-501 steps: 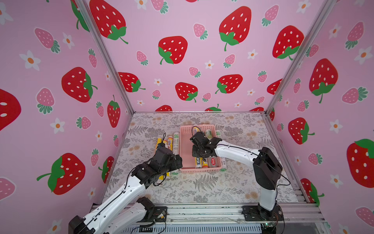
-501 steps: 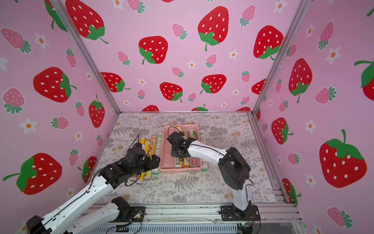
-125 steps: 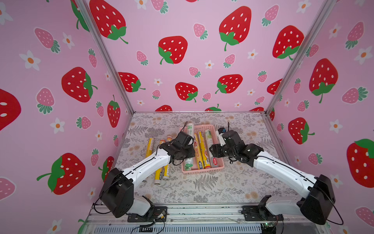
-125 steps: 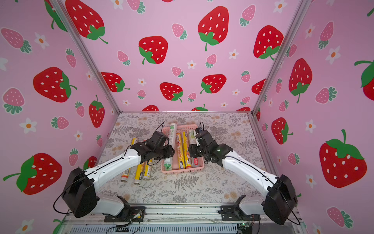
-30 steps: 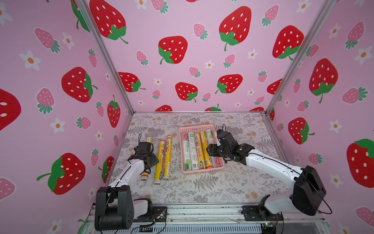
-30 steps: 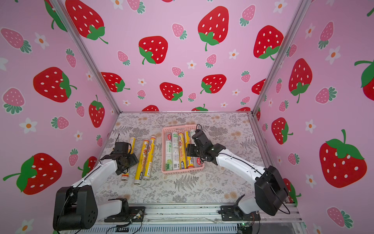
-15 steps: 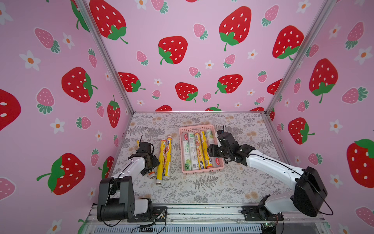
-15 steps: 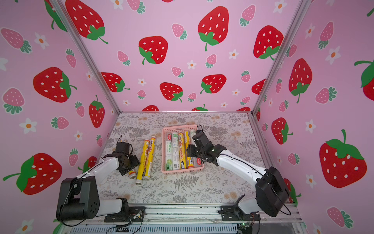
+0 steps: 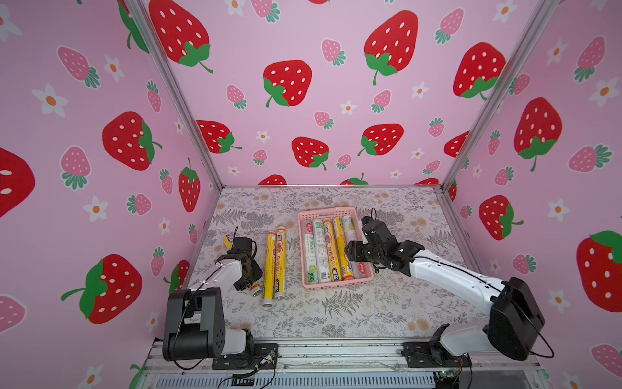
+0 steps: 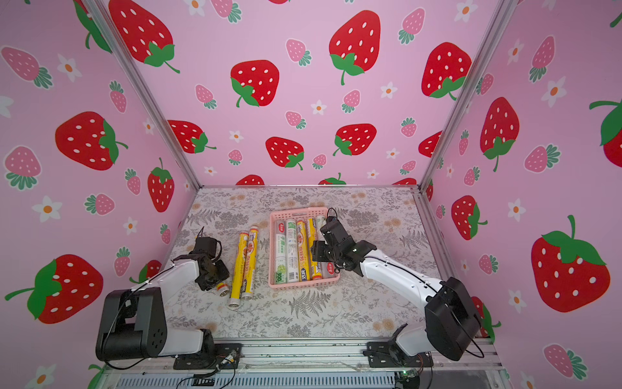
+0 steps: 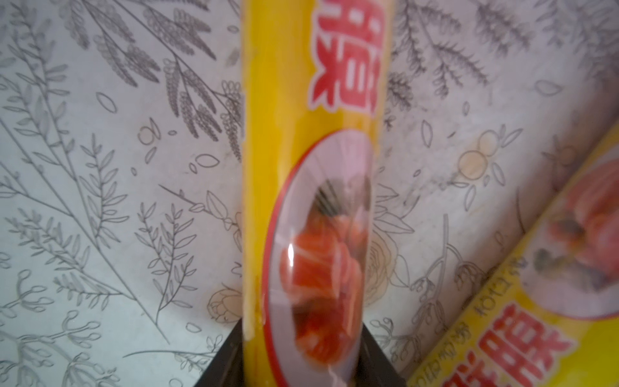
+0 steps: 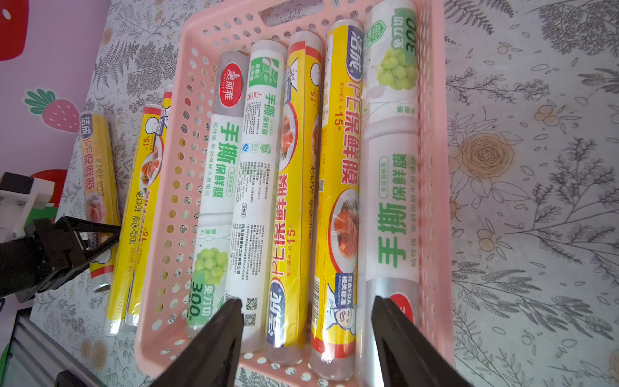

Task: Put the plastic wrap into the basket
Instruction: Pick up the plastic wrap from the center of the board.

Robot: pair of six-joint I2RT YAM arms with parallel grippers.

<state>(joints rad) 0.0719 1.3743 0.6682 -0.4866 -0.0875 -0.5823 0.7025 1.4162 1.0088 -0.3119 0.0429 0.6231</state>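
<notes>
The pale-pink basket [image 9: 325, 212] sits on the floral table [image 9: 387, 303] and holds five rolls of plastic wrap [image 12: 291, 201] lying lengthwise side by side. Counting from the wall nearer the left arm, they are a silvery-white roll with green print [image 9: 309, 251], a white one [image 9: 319, 247], two yellow ones [image 9: 332, 249], and another silvery-white one [image 12: 390, 201] against the far wall. The right gripper [image 12: 306, 301] hangs over that side of the basket, its fingers [image 12: 217, 338] spread wide with nothing clamped. Three more yellow rolls lie on the table outside the basket, on the left arm's side. A pair [image 9: 269, 269] rests touching, just beside the basket. The outermost roll [image 11: 301, 167] is clamped between the fingers of the left gripper [image 9: 249, 274], which grips it partway along so that both ends stick out.
</notes>
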